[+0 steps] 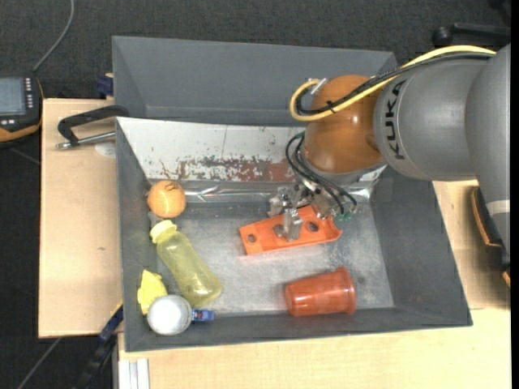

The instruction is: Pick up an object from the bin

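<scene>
An orange bracket [288, 236], orange ball [166, 199], pale yellow bottle [188, 270], red cup [320, 292] and white ball [169, 314] sit in a rust-speckled grey bin [409, 254].

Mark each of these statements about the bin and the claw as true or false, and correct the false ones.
1. The claw is over the flat orange plate with holes, in the middle of the bin. True.
2. The red cup stands upright. False: it lies on its side near the bin's front wall.
3. The orange ball lies by the bin's wall on the view's left. True.
4. The yellowish bottle lies to the view's right of the red cup. False: it lies on the view's left, just in front of the orange ball.
</scene>
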You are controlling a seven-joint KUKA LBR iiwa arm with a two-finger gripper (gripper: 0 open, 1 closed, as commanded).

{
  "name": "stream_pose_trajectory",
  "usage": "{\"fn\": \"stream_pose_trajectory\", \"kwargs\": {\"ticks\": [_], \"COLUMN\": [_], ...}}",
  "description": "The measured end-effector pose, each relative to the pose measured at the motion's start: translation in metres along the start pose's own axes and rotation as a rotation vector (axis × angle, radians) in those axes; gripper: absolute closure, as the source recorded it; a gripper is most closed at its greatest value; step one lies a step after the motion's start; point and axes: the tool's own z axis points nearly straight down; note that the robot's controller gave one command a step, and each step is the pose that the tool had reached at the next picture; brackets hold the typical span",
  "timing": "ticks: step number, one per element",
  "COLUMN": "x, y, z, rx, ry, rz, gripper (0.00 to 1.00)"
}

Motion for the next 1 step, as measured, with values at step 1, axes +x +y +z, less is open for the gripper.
{"fn": "stream_pose_trajectory", "kwargs": {"ticks": [1], "x": [0.0], "y": [0.0], "z": [0.0], "rx": [0.0], "ry": [0.0], "rz": [0.0], "gripper": [1.0]}}
